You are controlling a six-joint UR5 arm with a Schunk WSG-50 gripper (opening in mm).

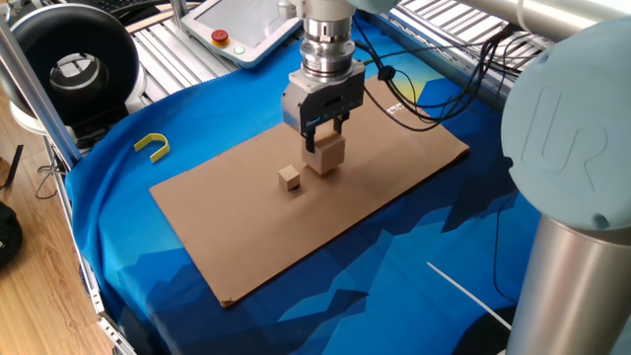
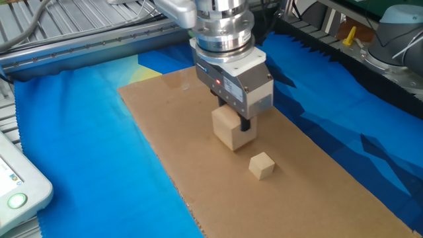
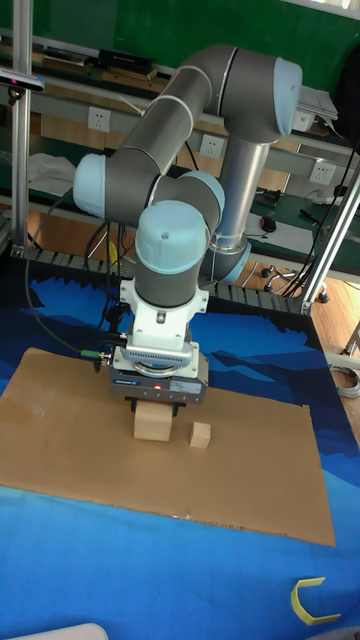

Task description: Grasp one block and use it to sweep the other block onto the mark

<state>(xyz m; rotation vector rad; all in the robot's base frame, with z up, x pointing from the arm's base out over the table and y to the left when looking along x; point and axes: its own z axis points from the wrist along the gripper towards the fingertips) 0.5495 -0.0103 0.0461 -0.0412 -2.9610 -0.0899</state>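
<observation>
Fingers (image 2: 242, 122) clamp the big block (image 2: 228, 129) by its sides; small block (image 2: 262, 165) looks light, probably slides easily on cardboard (image 2: 165, 132).

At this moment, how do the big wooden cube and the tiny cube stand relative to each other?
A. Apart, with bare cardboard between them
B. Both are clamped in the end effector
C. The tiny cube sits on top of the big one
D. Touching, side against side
A: the end effector holds only the big cube, and a strip of bare cardboard shows between it and the tiny cube in all three views.
</observation>
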